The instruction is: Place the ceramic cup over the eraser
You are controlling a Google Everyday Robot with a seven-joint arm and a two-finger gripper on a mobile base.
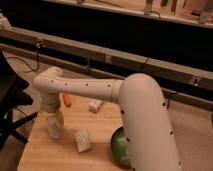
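Observation:
A white ceramic cup (54,129) stands upright on the left part of the wooden table (55,157). My gripper (55,119) hangs straight down from the white arm (85,89), right at the cup's top. A small white block (95,105), which may be the eraser, lies at the far edge of the table, right of the cup. A larger pale block (82,141) lies just right of the cup, apart from it. I cannot tell which of the two is the eraser.
An orange object (66,100) lies at the table's far edge, behind the cup. A green bowl (120,148) sits at the right, partly hidden by my arm's large white link (147,130). A dark chair (11,97) stands left of the table.

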